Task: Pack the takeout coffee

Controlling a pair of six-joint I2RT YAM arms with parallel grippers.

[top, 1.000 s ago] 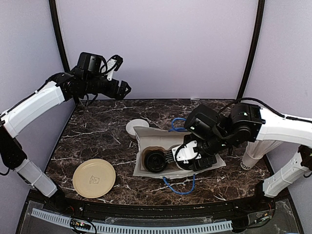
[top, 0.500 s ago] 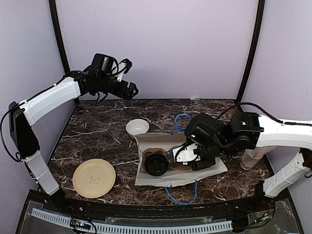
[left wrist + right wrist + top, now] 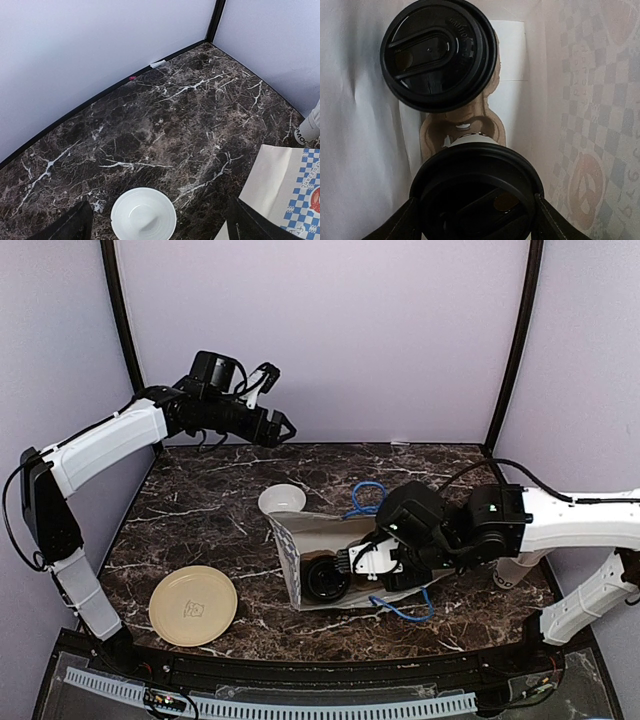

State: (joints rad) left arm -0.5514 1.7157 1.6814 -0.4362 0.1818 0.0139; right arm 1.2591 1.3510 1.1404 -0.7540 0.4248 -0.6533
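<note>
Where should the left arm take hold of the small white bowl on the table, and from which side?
Take the bowl by its rim, coming straight down from above, one finger inside and one outside. It sits upright on the table, mouth up, low and round with sloping walls, so a side pinch would likely slip. The left gripper hangs open above it.

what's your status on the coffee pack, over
Left gripper open, aloft. Right gripper clamped on near lidded cup, inside bag beside second lidded cup in carrier. Nothing blocking; white bowl outside bag.
</note>
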